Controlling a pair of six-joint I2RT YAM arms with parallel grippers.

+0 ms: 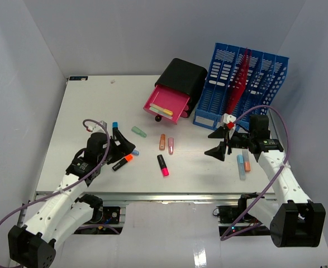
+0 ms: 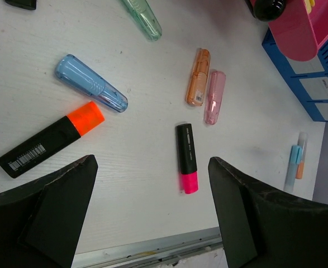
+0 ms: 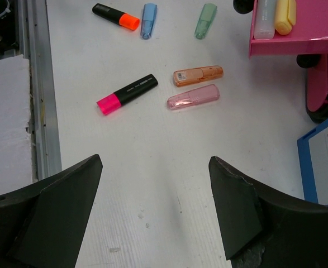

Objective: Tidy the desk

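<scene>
The white desk (image 1: 91,106) holds scattered highlighters. A black one with a pink cap (image 1: 162,164) lies mid-front, also in the left wrist view (image 2: 186,158) and the right wrist view (image 3: 127,94). A black one with an orange cap (image 1: 122,162) lies by my left gripper (image 1: 124,148), beside a light blue one (image 2: 91,83). Green (image 1: 139,132), clear orange (image 1: 162,142) and clear pink (image 1: 171,146) ones lie mid-desk. My left gripper (image 2: 152,162) is open and empty above the front of the desk. My right gripper (image 1: 219,144) is open and empty over bare desk (image 3: 155,159).
A black organizer (image 1: 181,75) with its pink drawer (image 1: 167,104) pulled open, highlighters inside, stands at the back. A blue file rack (image 1: 242,84) stands right of it. A blue and an orange highlighter (image 1: 243,163) lie under the right arm. The metal rail (image 1: 152,196) runs along the front edge.
</scene>
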